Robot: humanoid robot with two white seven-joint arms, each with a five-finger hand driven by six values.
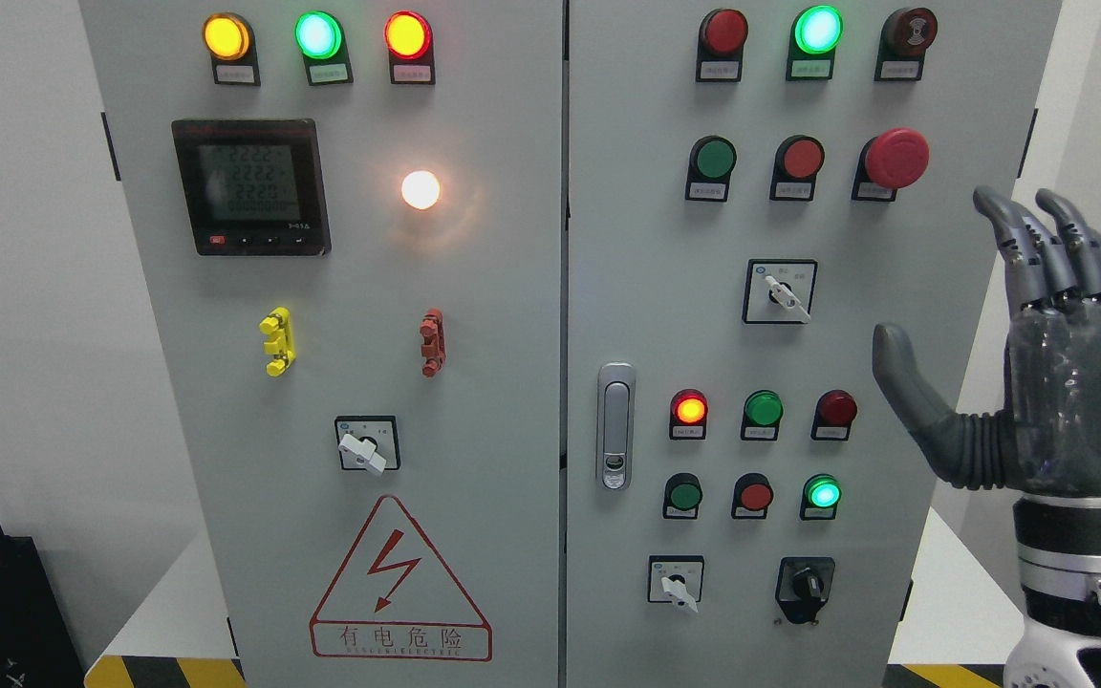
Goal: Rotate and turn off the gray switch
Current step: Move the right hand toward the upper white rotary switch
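Three rotary switches with pale gray handles sit on the gray cabinet: one on the upper right door, one at the bottom of that door, and one on the left door. Each handle points down and to the right. My right hand is raised upright to the right of the cabinet's right door, palm toward the panel, fingers spread and thumb out, holding nothing. It stands apart from the panel, roughly level with the upper right switch and well to its right. My left hand does not show.
A black rotary switch sits beside the bottom gray one. A red mushroom button juts out near my fingers. Lit lamps and push buttons fill both doors, with a door latch between them and a digital meter at the upper left.
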